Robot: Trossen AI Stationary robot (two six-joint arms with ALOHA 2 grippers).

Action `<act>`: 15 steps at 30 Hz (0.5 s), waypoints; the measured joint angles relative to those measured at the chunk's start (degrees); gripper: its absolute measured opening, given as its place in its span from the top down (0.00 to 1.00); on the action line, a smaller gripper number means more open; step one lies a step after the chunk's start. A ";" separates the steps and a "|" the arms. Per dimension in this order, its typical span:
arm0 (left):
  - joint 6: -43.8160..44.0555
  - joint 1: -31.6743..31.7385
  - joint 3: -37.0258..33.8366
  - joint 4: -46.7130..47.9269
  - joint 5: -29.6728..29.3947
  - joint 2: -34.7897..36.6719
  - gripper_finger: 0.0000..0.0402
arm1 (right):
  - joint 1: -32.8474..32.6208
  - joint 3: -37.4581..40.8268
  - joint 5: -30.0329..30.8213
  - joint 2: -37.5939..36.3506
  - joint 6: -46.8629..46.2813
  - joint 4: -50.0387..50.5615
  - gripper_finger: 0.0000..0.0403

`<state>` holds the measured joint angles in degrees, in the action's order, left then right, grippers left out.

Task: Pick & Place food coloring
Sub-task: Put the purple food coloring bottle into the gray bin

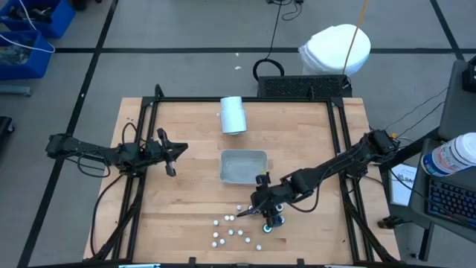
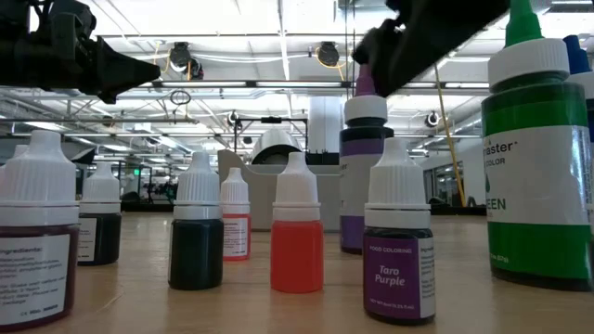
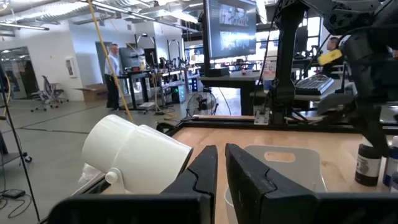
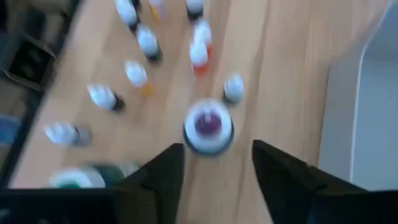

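Right end effector (image 4: 214,163) hovering open-fingered just above purple-topped food coloring bottle (image 4: 208,127), nothing held (other bottles (image 1: 230,231) clustered on counter (image 1: 186,201) nearby). Beside: grey tray (image 1: 242,166). Farther off, left end effector (image 1: 172,151) pinched closed, empty, waiting.

Place: robotics lab / open workshop
Evidence: ceiling ducts (image 2: 186,56), big monitor (image 3: 231,28), workbenches w/ gear (image 3: 140,78), person (image 3: 112,74) standing, office chair (image 3: 46,93)
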<state>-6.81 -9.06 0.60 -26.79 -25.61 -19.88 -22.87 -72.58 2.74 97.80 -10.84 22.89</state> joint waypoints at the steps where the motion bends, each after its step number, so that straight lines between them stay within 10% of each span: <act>1: 0.00 0.01 0.01 -0.03 0.00 0.02 0.90 | 0.00 0.00 -0.02 -0.03 0.41 -0.92 0.48; 15: -0.02 0.01 0.01 0.03 0.00 0.00 0.90 | -0.09 0.00 0.21 2.64 2.61 -4.94 0.41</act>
<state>-6.83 -9.05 0.61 -26.76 -25.61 -19.88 -22.96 -72.58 2.95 100.44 -8.24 17.95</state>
